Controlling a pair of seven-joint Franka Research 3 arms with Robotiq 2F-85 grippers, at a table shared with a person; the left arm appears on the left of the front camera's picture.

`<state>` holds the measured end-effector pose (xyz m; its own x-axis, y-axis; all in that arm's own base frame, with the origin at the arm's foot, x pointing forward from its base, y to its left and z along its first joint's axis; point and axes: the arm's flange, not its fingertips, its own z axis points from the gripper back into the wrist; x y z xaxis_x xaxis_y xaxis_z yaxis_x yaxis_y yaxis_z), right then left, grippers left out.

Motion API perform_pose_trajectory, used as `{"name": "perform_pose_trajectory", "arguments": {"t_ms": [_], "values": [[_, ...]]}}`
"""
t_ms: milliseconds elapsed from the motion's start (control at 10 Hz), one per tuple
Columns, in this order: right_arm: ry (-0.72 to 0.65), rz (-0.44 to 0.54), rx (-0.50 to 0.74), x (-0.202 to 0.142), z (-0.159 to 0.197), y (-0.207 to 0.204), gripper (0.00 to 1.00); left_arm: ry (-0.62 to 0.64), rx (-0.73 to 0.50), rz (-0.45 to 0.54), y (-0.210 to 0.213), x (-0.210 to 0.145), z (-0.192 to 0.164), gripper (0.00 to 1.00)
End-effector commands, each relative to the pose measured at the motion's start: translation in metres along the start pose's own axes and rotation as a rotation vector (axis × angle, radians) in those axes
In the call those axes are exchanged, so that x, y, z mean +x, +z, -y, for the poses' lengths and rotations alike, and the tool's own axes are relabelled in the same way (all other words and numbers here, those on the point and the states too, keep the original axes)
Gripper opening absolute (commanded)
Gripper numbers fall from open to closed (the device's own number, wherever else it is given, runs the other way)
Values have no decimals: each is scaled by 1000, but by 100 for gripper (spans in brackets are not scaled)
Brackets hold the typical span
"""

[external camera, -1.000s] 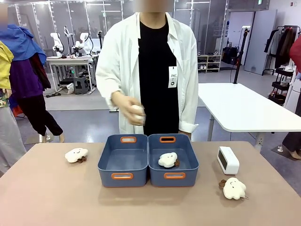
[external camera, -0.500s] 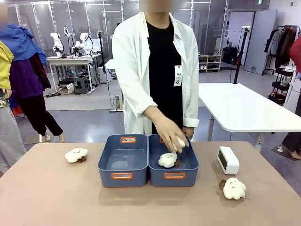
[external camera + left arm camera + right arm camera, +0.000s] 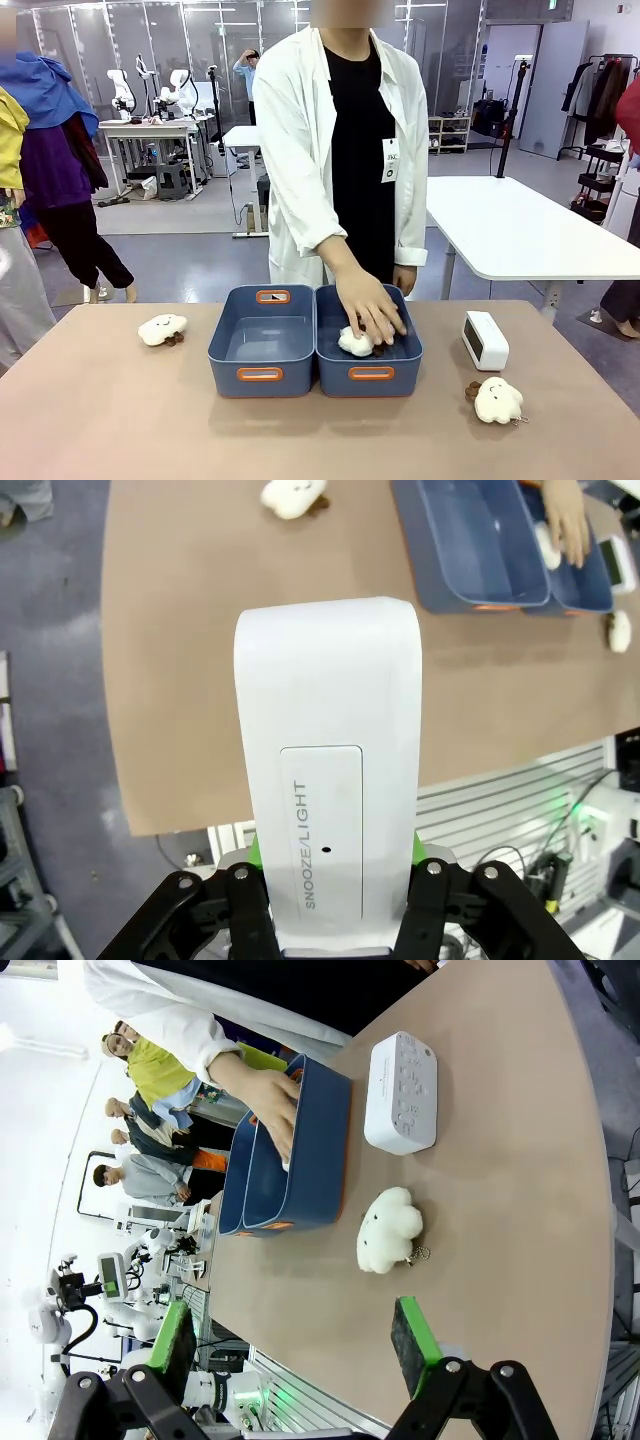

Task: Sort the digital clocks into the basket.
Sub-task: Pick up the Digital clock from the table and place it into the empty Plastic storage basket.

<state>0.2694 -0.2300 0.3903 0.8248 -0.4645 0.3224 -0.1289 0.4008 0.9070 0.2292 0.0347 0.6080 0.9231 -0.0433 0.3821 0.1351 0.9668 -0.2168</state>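
Two digital clocks in the scene. Of these, the first clock [image 3: 330, 780] clamped between the green pads [image 3: 258, 852] of the left gripper [image 3: 335, 855], long side running along the fingers, the side with the print SNOOZE/LIGHT turned to the wrist camera. Held up in the air, well apart from both baskets.

Then the second clock [image 3: 485, 340], standing on the table [image 3: 100, 420] between the right basket [image 3: 368, 374] and the right edge, touching neither.

Right gripper [image 3: 292, 1348] with fingers spread wide, gripping nothing, raised above the table on the side of the second clock.

At the middle of the table, toward the far edge, the left basket [image 3: 260, 374] and the right basket side by side, long walls touching. Inside the right basket a person's hand [image 3: 368, 308], palm down, laid over a white cloud plush [image 3: 352, 343].

Also a second plush [image 3: 497, 400] near the right edge, closer to the near edge than the second clock. A third plush [image 3: 162, 329] toward the left edge, near the left basket but apart from it.
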Motion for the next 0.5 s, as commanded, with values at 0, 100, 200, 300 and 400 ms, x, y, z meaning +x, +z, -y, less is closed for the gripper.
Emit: {"name": "perform_pose_trajectory", "arguments": {"t_ms": [0, 100, 200, 300, 400], "values": [[12, 0, 8, -1, -2, 4, 100, -12, -5, -21, 1, 22, -15, 50], [12, 0, 8, -1, -2, 4, 100, -60, 7, -24, -2, 25, -5, 50], [12, 0, 8, -1, -2, 4, 100, -86, 14, -23, -3, 29, 4, 50], [12, 0, 8, -1, -2, 4, 100, -106, 25, -13, -3, 33, 15, 50], [12, 0, 8, -1, -2, 4, 100, -111, 54, 5, -8, 40, 35, 50]]}}
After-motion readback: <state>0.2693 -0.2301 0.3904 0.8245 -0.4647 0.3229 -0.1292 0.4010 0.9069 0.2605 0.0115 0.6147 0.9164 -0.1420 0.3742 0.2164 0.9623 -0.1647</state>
